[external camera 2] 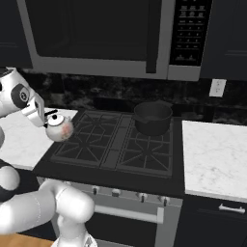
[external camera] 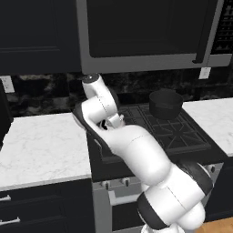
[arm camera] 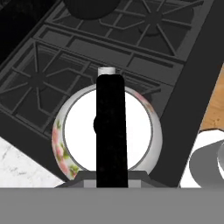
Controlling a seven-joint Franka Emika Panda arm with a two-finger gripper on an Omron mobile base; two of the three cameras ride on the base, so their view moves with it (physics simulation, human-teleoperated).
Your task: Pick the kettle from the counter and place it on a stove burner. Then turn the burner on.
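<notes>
Left base: marble counter (external camera: 41, 141) at 9 o'clock, black pot (external camera: 165, 103) on rear grate | Right base: kettle (external camera 2: 59, 128) held above cooktop's 9 o'clock edge | Hand: jaws clamped on kettle handle (arm camera: 111, 127), rear stove burner (arm camera: 39, 81) at 10 o'clock.

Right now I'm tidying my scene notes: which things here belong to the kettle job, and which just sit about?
Belong:
small round silvery-white kettle, carried by the gripper
black cast-iron stove burner
white marble-look counter

Sit about:
large black pot
microwave
wall outlet
</notes>
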